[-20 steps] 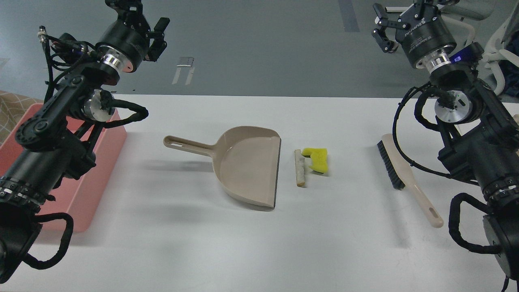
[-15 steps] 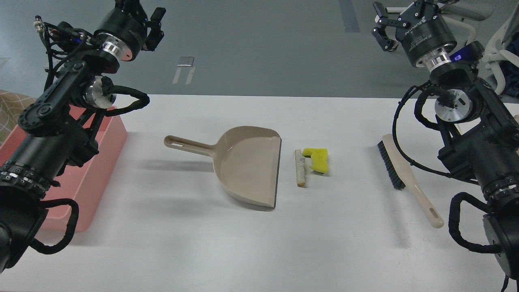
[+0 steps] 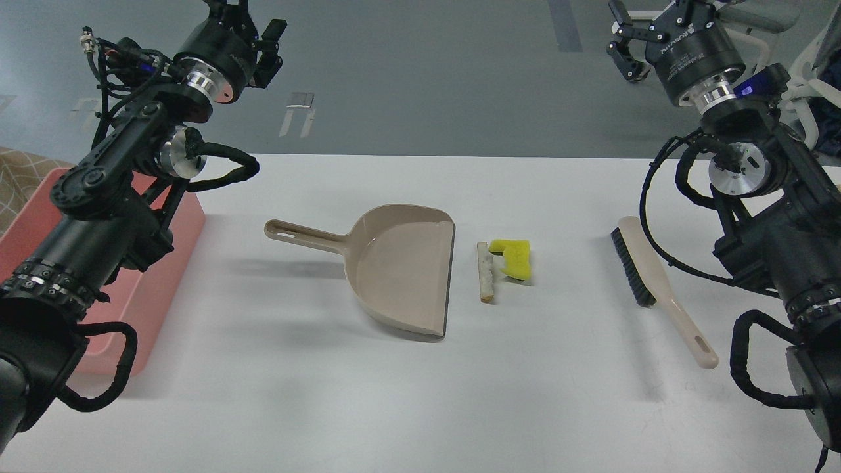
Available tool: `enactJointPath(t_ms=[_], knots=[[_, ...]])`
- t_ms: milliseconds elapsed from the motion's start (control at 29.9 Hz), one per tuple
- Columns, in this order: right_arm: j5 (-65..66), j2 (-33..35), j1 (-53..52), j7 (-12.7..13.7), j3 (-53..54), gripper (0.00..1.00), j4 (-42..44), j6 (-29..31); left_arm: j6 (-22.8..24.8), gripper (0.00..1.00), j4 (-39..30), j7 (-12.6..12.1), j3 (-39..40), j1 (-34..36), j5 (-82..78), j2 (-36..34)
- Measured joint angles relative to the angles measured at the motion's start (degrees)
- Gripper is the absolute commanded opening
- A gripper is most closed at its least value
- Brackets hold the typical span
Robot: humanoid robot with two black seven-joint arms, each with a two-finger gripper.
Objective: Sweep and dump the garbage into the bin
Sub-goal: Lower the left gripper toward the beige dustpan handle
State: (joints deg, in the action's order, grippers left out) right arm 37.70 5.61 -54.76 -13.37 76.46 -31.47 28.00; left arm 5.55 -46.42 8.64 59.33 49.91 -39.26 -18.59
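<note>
A beige dustpan (image 3: 402, 266) lies mid-table, handle to the left and open edge to the right. Just right of that edge lie a pale stick (image 3: 485, 272) and a yellow sponge scrap (image 3: 513, 257). A beige hand brush (image 3: 657, 289) with black bristles lies further right. A pink bin (image 3: 172, 263) stands at the table's left edge. My left gripper (image 3: 248, 16) is open and empty, high above the far left, partly cut by the top edge. My right gripper (image 3: 624, 36) is open and empty, high above the far right.
The white table (image 3: 420, 394) ends at a far edge with grey floor behind it. White chair frames (image 3: 798, 72) stand at the far right behind my right arm. My left arm hangs over the bin.
</note>
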Motion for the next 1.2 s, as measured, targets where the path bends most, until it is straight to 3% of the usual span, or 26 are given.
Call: enactJointPath(t_ms=[267, 434, 868, 1035, 1202], knots=[[-0.09, 1.13, 0.49, 0.0, -0.07, 1.0, -0.13, 0.0, 0.32, 0.98, -1.86, 0.18, -0.11, -1.61, -0.03, 0.85], [-0.09, 1.84, 0.54, -0.05, 0.0, 1.0, -0.19, 0.0, 0.18, 0.97, -7.43, 0.24, 0.64, -4.67, 0.05, -0.12], [-0.09, 2.48, 1.58, -0.09, 0.15, 1.0, -0.2, 0.0, -3.1, 0.96, -31.91, -0.14, 3.13, -26.47, 1.24, -7.95], [-0.09, 2.61, 2.36, -0.1, 0.2, 1.0, -1.1, 0.0, -6.4, 0.96, -44.0, -0.36, 4.79, -36.68, 1.24, -9.92], [-0.09, 3.53, 3.02, -0.1, 0.23, 1.0, -2.34, 0.0, -7.06, 0.96, -48.42, 0.13, 5.18, -45.28, 0.77, -11.47]])
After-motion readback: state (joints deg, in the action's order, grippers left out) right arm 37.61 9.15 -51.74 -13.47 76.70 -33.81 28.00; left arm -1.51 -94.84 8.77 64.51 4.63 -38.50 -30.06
